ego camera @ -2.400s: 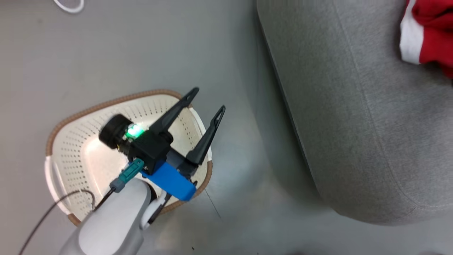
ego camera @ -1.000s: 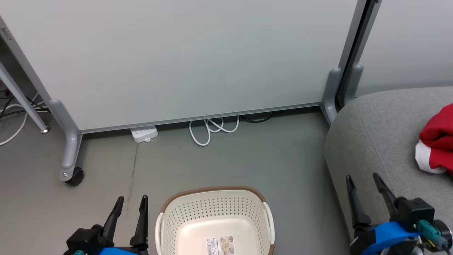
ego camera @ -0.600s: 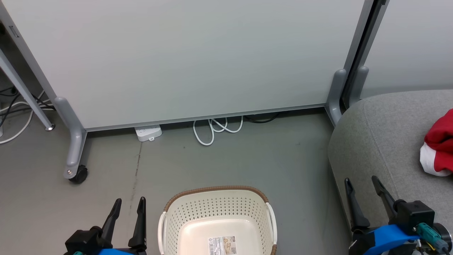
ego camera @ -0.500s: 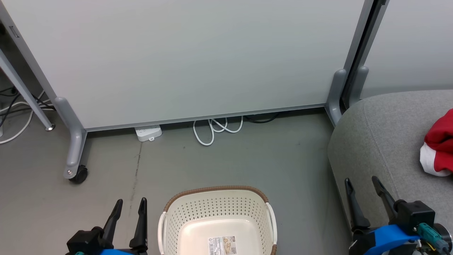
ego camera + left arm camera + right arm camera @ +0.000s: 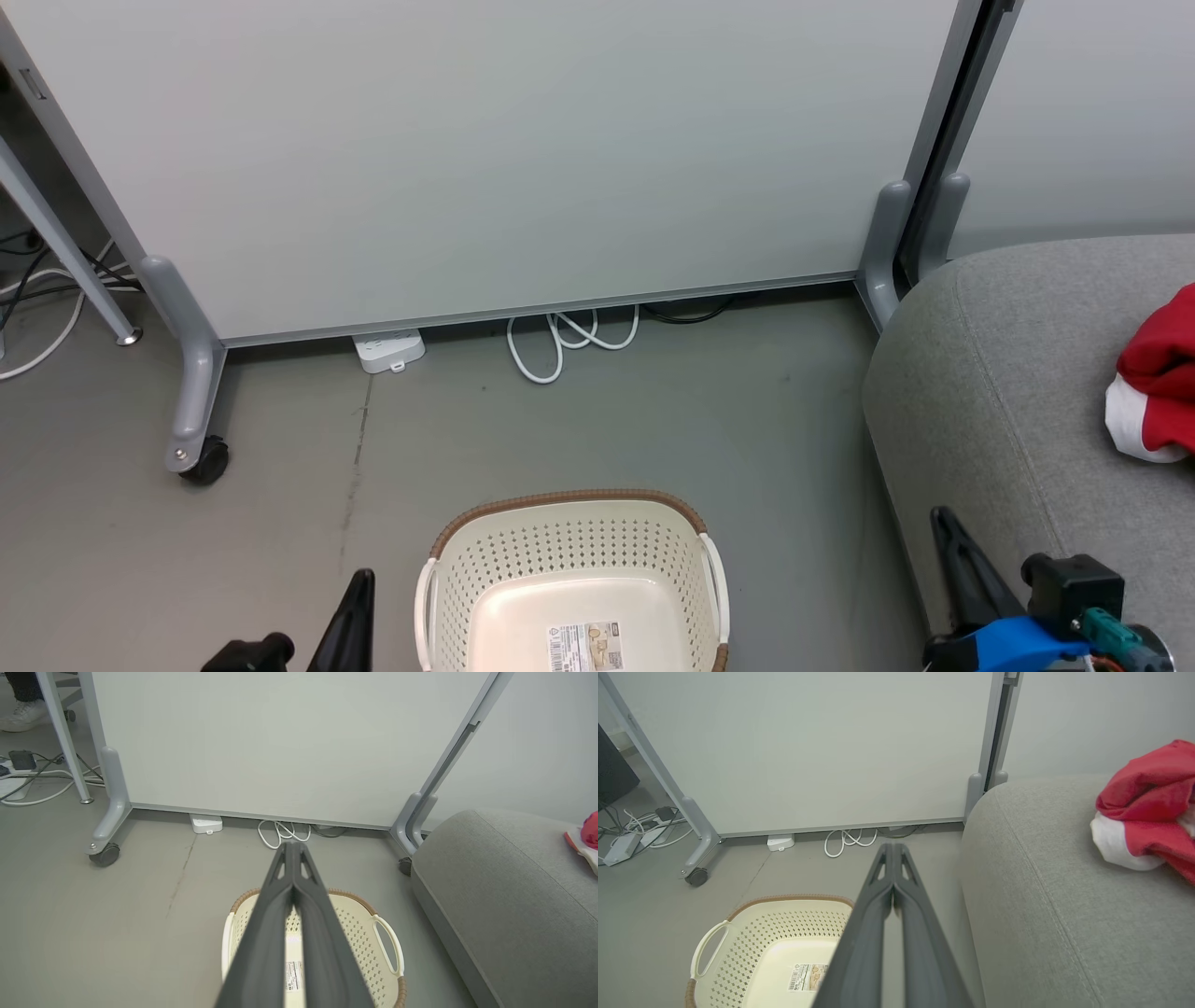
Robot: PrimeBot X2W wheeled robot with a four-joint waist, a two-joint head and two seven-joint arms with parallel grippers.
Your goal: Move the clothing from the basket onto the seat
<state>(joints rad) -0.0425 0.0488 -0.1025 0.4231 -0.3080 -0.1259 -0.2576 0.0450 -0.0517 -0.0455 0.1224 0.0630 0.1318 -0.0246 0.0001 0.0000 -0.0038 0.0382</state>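
Observation:
The red clothing (image 5: 1158,383) with a white band lies bunched on the grey seat (image 5: 1008,392) at the right, also seen as clothing (image 5: 1148,807) on the seat (image 5: 1041,896). The cream basket (image 5: 574,560) with a brown rim stands on the floor in front, holding only a paper label (image 5: 583,646). My left gripper (image 5: 359,583) is at the lower left, beside the basket, and is shut with nothing in it (image 5: 293,847). My right gripper (image 5: 943,518) is at the lower right against the seat's front edge, shut and empty (image 5: 893,847).
A pale partition panel (image 5: 485,149) on grey wheeled feet (image 5: 191,439) stands behind the basket. A white power strip (image 5: 387,350) and a coiled white cable (image 5: 569,341) lie at its base. More cables (image 5: 32,774) lie at the far left. A second panel (image 5: 1083,121) backs the seat.
Both grippers have gone from open to shut and dropped lower in the head view. The camera earlier swung up from the basket. The basket and clothing stay put.

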